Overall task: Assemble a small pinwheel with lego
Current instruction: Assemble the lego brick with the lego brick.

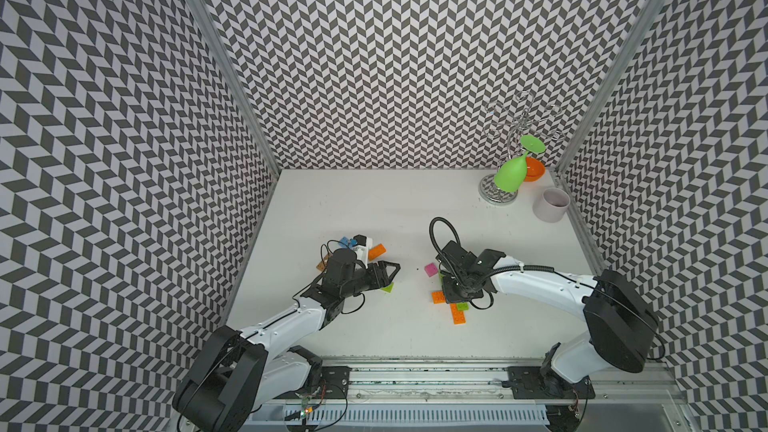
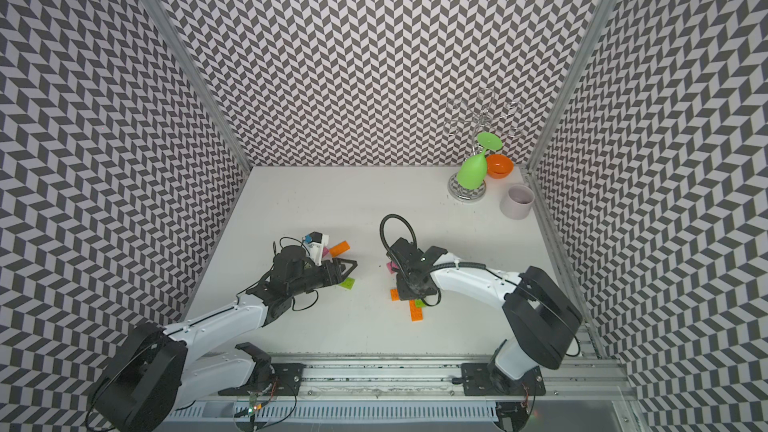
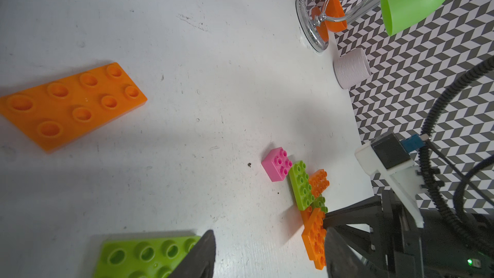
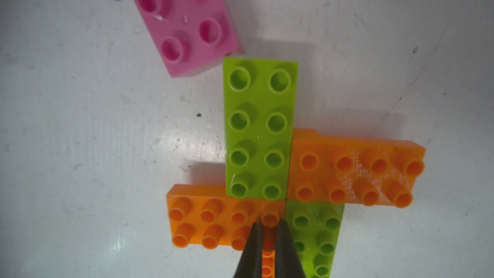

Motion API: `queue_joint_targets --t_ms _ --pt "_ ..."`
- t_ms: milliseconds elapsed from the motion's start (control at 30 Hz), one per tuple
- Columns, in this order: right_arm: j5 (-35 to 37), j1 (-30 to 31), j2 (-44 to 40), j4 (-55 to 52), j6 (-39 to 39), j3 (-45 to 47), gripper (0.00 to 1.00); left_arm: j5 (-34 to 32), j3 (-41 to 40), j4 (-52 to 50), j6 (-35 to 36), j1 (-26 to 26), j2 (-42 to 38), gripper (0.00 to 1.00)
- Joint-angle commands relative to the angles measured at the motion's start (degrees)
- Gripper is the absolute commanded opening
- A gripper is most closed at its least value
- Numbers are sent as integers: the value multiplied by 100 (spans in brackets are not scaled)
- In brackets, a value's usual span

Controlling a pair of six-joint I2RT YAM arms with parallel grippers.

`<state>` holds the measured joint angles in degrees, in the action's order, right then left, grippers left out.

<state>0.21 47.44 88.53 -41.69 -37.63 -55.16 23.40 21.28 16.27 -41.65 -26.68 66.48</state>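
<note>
Both top views hang high above the front rail (image 1: 415, 380), looking down on the whole counter (image 1: 374, 209). Left wrist camera skims low across it toward the far corner; right wrist camera sits close over the lego cross (image 4: 259, 129), which every view shares.

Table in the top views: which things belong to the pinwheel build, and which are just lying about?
For the job: green-and-orange cross of plates; pink brick; loose orange plate; loose lime plate.
Lying about: wire rack; green goblet hanging on it; orange bowl; pale cup.
</note>
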Motion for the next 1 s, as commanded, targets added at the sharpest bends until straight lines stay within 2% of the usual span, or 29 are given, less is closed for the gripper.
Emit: queue_joint_targets --t_ms 0,967 --pt "176 11 83 128 -61 14 9 50 -72 142 50 31 -65 65" --pt "462 16 568 117 13 128 9 25 -54 131 87 30 -47 65"
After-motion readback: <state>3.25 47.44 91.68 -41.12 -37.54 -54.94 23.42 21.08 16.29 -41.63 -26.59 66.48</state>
